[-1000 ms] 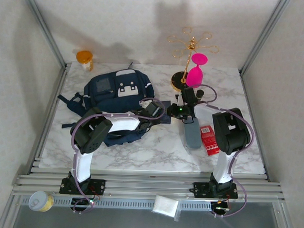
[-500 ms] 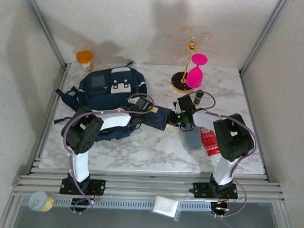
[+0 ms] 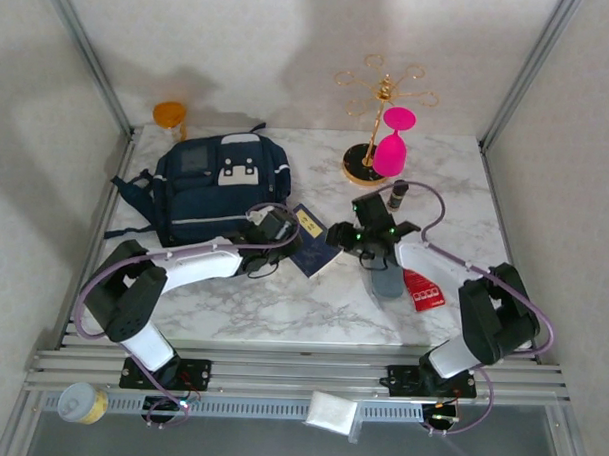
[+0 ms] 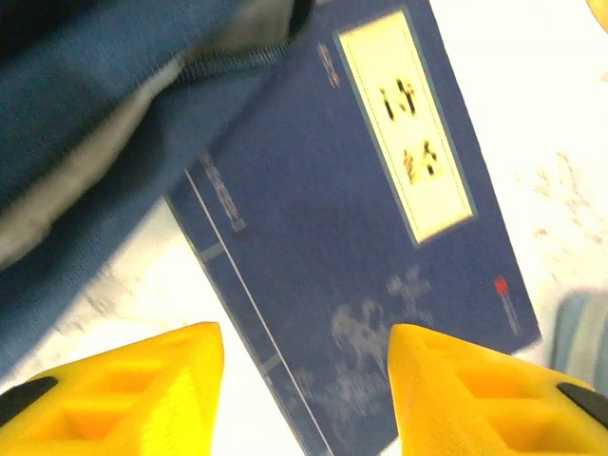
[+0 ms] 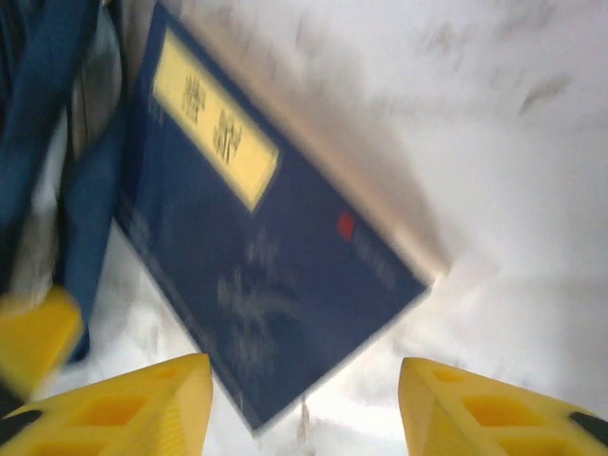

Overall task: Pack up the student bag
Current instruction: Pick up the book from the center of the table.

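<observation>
The student bag [image 3: 211, 183], navy with pale patches, lies at the back left of the table; its fabric edge [image 4: 95, 114] reaches over the book's corner. A dark blue book [image 3: 310, 244] with a yellow title label lies flat on the marble just right of the bag. My left gripper [image 3: 280, 231] hovers over the book's left side, open, and its yellow fingers [image 4: 123, 399] straddle the cover [image 4: 361, 237] with nothing gripped. My right gripper [image 3: 344, 235] is at the book's right edge, also open, above the lower corner of the book [image 5: 256, 285].
A grey pouch [image 3: 388, 277] and a red packet [image 3: 422, 290] lie right of the book. A gold stand [image 3: 373, 120] with a pink glass [image 3: 393, 141] is at the back, a small dark bottle [image 3: 397, 194] near it. An orange cup [image 3: 169, 115] stands behind the bag.
Both grippers have opened. The bag has slid left and back, uncovering more of the book. Both arms have stretched out higher over the book.
</observation>
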Available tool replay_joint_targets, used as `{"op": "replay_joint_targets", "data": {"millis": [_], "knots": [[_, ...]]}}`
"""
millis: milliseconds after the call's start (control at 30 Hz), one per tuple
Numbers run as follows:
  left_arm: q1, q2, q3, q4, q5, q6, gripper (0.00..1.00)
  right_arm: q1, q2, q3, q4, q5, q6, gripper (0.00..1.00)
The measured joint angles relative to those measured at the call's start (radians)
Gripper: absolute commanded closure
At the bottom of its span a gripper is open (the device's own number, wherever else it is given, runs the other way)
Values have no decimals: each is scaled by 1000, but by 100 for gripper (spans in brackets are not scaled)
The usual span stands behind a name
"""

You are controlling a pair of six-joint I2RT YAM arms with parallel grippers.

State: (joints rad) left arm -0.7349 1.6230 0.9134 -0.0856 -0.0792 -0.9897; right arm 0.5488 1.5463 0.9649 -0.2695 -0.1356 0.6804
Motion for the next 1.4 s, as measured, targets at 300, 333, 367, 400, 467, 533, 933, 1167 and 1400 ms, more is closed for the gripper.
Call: {"op": "replay_joint_targets", "data": {"millis": [300, 333, 367, 400, 467, 533, 933, 1167, 1400], "knots": [[-31, 70, -29, 81, 13, -86, 53, -37, 334, 244, -18, -15, -122, 25], [-31, 84, -29, 87, 14, -85, 52, -41, 363, 259, -19, -21, -132, 26], [-31, 94, -27, 86, 14, -85, 53, -43, 386, 269, -18, -30, -140, 27], [-31, 103, -23, 84, 13, -85, 53, -44, 400, 272, -19, -32, -150, 28], [-30, 124, -14, 84, 13, -85, 53, -54, 397, 273, -18, -67, -162, 31], [-29, 133, -13, 85, 13, -85, 54, -53, 397, 262, 3, -111, -172, 34], [-23, 155, -12, 95, 16, -63, 60, -44, 257, 67, 11, -293, -217, 62], [-23, 157, -7, 81, 1, -46, 60, -49, 235, 44, -6, -311, -222, 64], [-23, 158, -5, 76, 1, -24, 60, -60, 177, 43, -24, -314, -225, 75]]}}
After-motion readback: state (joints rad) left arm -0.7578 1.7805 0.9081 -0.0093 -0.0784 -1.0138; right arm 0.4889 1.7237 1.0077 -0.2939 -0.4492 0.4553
